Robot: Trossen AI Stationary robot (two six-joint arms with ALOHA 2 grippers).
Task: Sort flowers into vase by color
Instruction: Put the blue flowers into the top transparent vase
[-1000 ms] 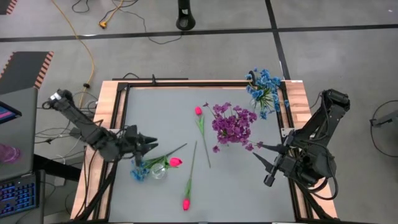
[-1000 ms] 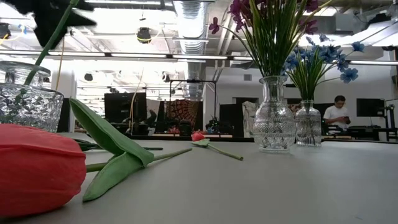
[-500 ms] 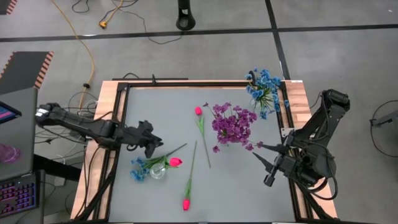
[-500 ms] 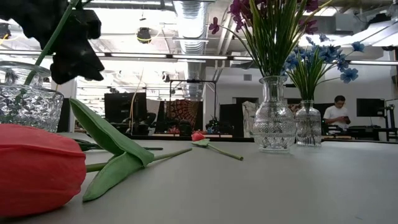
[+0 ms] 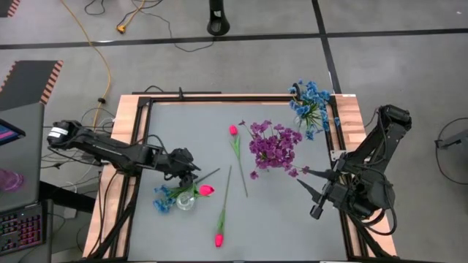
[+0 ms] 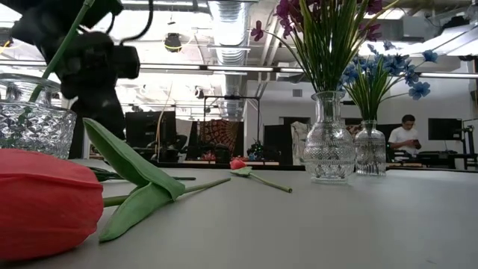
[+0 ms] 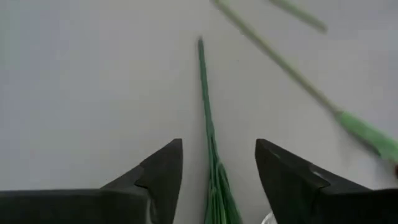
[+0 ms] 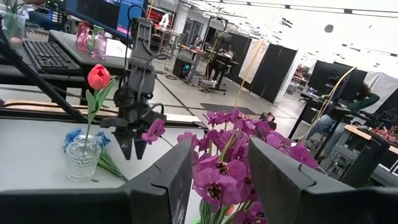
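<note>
A blue bunch (image 5: 162, 200) lies on the table beside a small glass vase (image 5: 186, 201). A pink-red tulip (image 8: 98, 76) stands in that vase. The bunch's green stems (image 7: 210, 149) run between the fingers of my left gripper (image 7: 217, 143), which is open, points steeply down and does not visibly touch them. It hangs just past the vase (image 8: 83, 158). Purple flowers (image 5: 274, 146) and blue flowers (image 5: 311, 102) stand in two far vases. Two tulips (image 5: 234, 130) (image 5: 219, 239) lie on the table. My right gripper (image 8: 217, 180) waits open at the right.
In the low view, a large red tulip bud (image 6: 45, 202) and its leaf (image 6: 134, 179) lie close to the near edge. A wooden frame (image 5: 124, 146) borders the grey table. Bare table lies between the loose tulips and my right arm (image 5: 358, 186).
My left gripper has moved toward the table's right edge and sunk. It has tipped from nearly level to pointing steeply down over the blue bunch's stems. The flowers and the small vase have stayed where they were.
</note>
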